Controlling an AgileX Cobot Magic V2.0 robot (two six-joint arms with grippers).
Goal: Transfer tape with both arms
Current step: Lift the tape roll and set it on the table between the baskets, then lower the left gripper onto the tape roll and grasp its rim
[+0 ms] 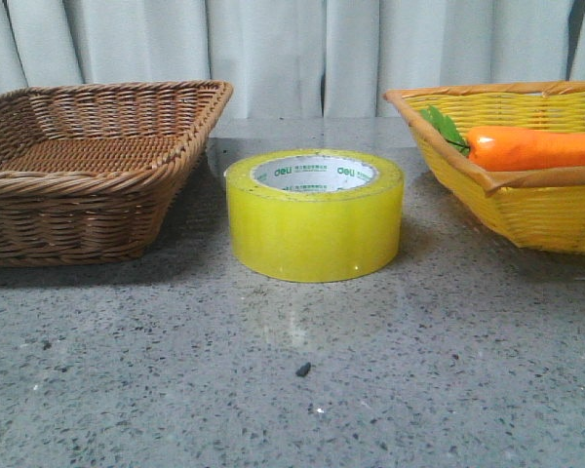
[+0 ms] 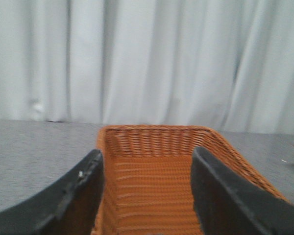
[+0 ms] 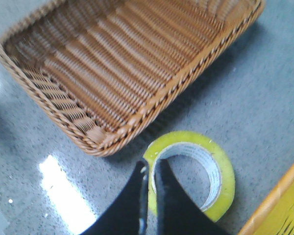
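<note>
Right wrist view shows the right gripper point(image 3: 150, 169), jaws nearly pressed together, above the tape point(image 1: 314, 214) beside the brown basket point(image 1: 49, 185); it should spread, then straddle the wall.

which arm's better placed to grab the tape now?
Right. Its tool hangs just above the tape's rim, fingers nearly together. The left tool is open but faces the brown basket, with no tape in its view.

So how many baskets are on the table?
2: a brown basket left of the tape, empty, and a yellow basket on the right holding a carrot. Neither is hidden.
</note>
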